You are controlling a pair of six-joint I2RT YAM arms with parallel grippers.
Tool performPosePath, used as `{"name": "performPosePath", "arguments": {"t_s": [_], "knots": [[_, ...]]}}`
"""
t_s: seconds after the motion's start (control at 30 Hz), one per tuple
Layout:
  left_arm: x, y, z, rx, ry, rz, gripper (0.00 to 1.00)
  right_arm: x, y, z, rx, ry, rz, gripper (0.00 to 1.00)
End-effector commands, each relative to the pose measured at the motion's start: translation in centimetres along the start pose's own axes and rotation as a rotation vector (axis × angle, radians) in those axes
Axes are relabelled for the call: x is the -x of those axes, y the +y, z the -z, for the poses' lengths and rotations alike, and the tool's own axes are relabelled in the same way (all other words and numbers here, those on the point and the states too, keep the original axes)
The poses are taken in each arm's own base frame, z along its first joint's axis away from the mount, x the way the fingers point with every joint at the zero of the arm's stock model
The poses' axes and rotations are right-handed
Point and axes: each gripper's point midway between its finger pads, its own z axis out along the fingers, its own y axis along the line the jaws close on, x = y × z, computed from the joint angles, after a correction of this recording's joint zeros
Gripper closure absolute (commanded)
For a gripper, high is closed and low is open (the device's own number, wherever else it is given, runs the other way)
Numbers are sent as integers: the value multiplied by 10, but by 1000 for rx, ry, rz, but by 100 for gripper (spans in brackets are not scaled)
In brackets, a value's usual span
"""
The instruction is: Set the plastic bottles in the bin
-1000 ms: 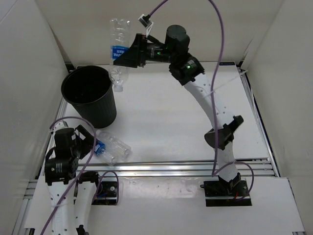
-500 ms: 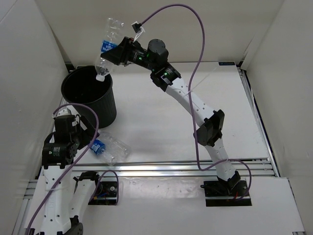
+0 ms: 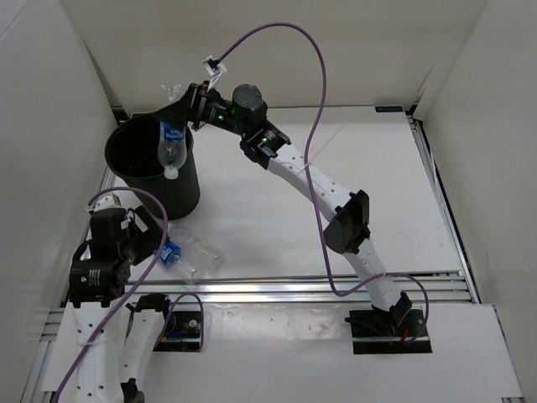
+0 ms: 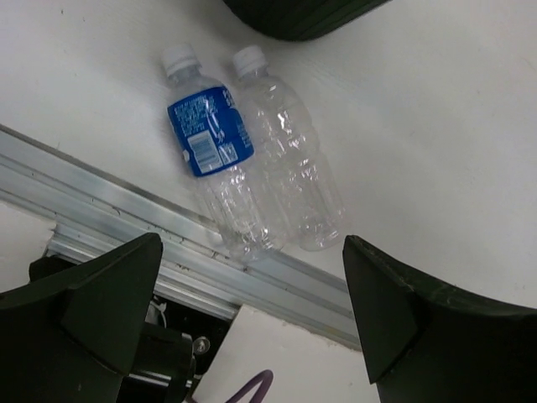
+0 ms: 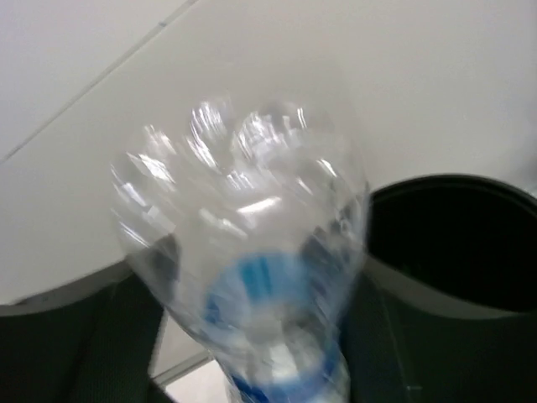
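From above, the right gripper (image 3: 183, 107) reached over the far rim of the bin (image 3: 178, 197), which stood at the far left corner of the table (image 3: 277, 210). A cap-down bottle (image 3: 170, 144) was between the fingers, its cap above the bin's near rim. Whether the jaws pinched it or had let go, this view did not show. The left gripper (image 3: 151, 241) hovered near the front edge, beside two bottles (image 3: 193, 254) lying on the table in front of the bin.

The left wrist camera showed the left gripper (image 4: 252, 248) spread wide and holding nothing. Its fingers (image 4: 101, 294) framed those two: a labelled bottle (image 4: 210, 138) and a bare bottle (image 4: 289, 159). They lay side by side and touching, caps toward the bin (image 4: 294, 13), bottoms by an aluminium rail (image 4: 109, 210).

The right wrist camera saw the cap-down bottle (image 5: 252, 252) between its fingers (image 5: 67, 344), base toward the lens (badly blurred), with the bin (image 5: 453, 227) below. The grip could not be told here either.
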Motion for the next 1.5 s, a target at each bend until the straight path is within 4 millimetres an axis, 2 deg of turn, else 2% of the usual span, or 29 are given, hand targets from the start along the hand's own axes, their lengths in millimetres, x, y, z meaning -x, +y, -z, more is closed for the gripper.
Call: {"name": "performPosePath", "arguments": {"t_s": [0.0,0.03,0.07,0.13,0.17,0.2,0.23,0.3,0.33,0.37,0.4,0.47,0.5,0.53,0.57,0.6,0.63,0.67,0.7,0.73,0.8,0.87,0.9,1.0,1.03,1.13,1.27,1.37,1.47], "knots": [[-23,5,4,-13,80,-35,0,11,-5,-8,25,-81,74,16],[-29,4,1,-19,103,-37,0,8,-8,-8,15,-71,87,0],[-40,5,0,-31,135,-28,0,5,-11,-8,3,-57,79,0],[-46,3,3,-57,148,-16,0,49,48,18,72,-12,112,0],[-47,1,3,-64,153,-3,0,94,86,39,72,-82,208,0],[-48,1,6,-65,150,9,0,179,209,107,157,-272,353,0],[-48,1,7,-69,143,22,0,156,180,100,105,-315,407,0],[-48,-1,2,-80,125,34,0,209,225,153,6,-548,482,0],[-46,-2,1,-89,110,51,0,227,212,154,-43,-534,507,0],[-43,-6,-2,-99,94,69,0,260,252,185,-52,-550,526,0],[-43,-6,-6,-99,95,78,0,250,225,168,-117,-497,500,0],[-41,-9,-8,-109,78,107,0,245,200,185,-270,-441,474,0],[-37,-9,-8,-105,63,117,0,256,230,224,-277,-478,485,0],[-38,-7,-12,-93,59,131,0,200,156,207,-422,-315,426,0],[-34,-9,-12,-101,47,132,0,208,167,249,-484,-398,349,0],[-36,-7,-16,-93,43,132,0,183,140,260,-552,-340,278,0],[-36,-7,-17,-100,33,133,0,155,97,277,-681,-272,201,0],[-34,-9,-18,-105,25,134,0,143,89,298,-755,-250,143,0],[-34,-6,-22,-92,20,134,0,105,69,323,-896,-145,15,0],[-39,-4,-25,-86,28,133,0,85,54,341,-993,-94,-47,0],[-40,-2,-29,-81,20,146,0,23,43,375,-1093,107,-147,0],[-45,-1,-34,-71,34,170,0,-24,48,391,-1097,228,-287,0],[-45,-1,-33,-76,27,171,0,-76,54,402,-1088,402,-392,0],[-49,3,-38,-56,37,178,0,-129,75,423,-1083,537,-532,0],[-50,6,-38,-39,38,177,0,-146,79,441,-1117,589,-567,0],[-50,8,-40,-23,38,176,0,-166,91,454,-1103,654,-617,0],[-52,10,-41,-12,52,174,0,-216,107,472,-1051,868,-705,0],[-54,11,-40,-7,60,173,0,-250,110,478,-997,973,-716,0],[-56,14,-40,5,62,152,0,-272,95,482,-1027,1021,-716,0]]}}
